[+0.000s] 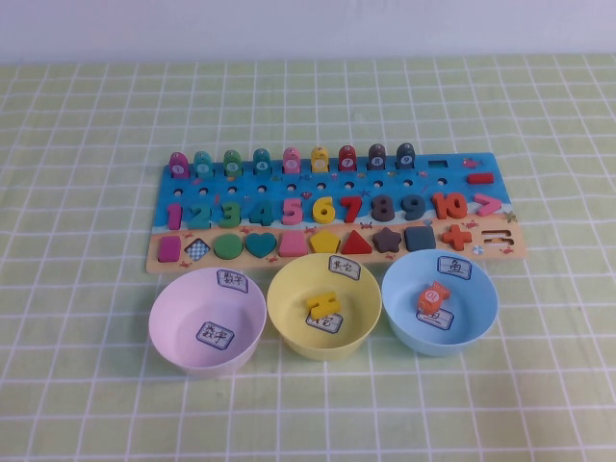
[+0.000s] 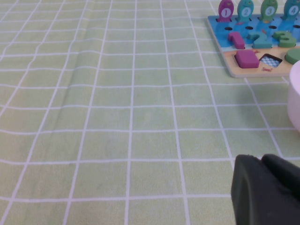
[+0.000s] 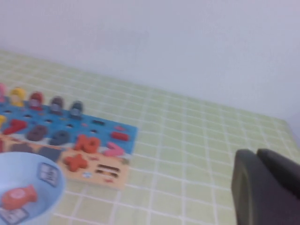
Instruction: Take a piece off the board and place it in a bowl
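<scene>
Seen from above on a green checked tablecloth (image 1: 87, 125): the board (image 1: 337, 202), long and blue-and-tan, lying across the middle with its row of pegs (image 1: 292, 159) along the far edge, coloured numbers below them, and shape pieces along the near tan strip. At the board's right end, beside the orange plus (image 1: 457, 236), an empty equals-shaped recess (image 1: 496, 238). Just in front of the board, three bowls side by side: the pink bowl (image 1: 207, 320) on the left, the bowl (image 1: 324, 308) in pale yellow at the centre, the blue bowl (image 1: 440, 300) on the right. Resting inside the yellow one, on its floor near a white label: the piece (image 1: 323, 305), a small yellow equals-sign block. Inside the blue one, an orange fish-shaped block (image 1: 432, 295).

Neither arm visible from above. Left gripper (image 2: 267, 192) showing only as a dark shape at the frame's corner, over bare cloth, well off the board's left end; cannot tell how its fingers stand. Right gripper (image 3: 265, 187) likewise a dark shape at the corner, off beyond the board's right end and the blue bowl, holding nothing visible; cannot tell about its fingers either.
</scene>
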